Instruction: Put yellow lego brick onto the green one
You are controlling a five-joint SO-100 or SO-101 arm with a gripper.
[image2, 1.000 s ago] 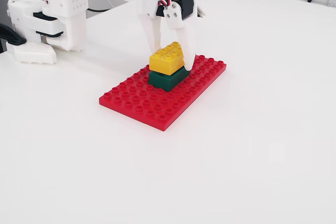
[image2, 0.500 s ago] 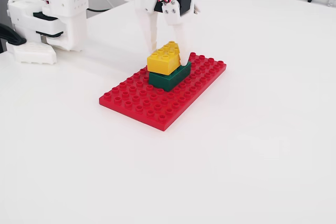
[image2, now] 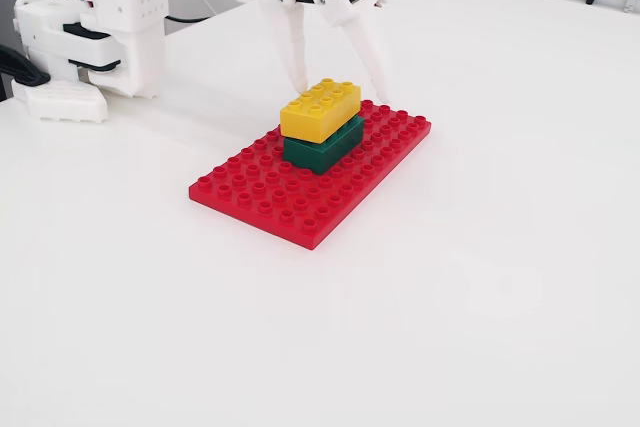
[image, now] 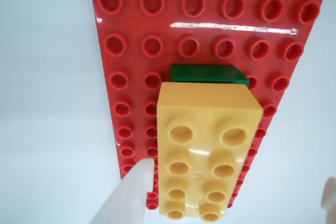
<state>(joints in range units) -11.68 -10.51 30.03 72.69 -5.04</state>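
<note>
Gripper (image2: 337, 87) is now lifting clear with jaws spread wide, leaving the yellow lego brick (image2: 320, 109) sitting released on the green one (image2: 322, 147), placement apparently complete

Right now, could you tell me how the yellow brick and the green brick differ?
The yellow brick is bright and sits on top, studs exposed; the green brick is dark, underneath on the red baseplate, its top covered. Both look alike in size and shape.
</note>
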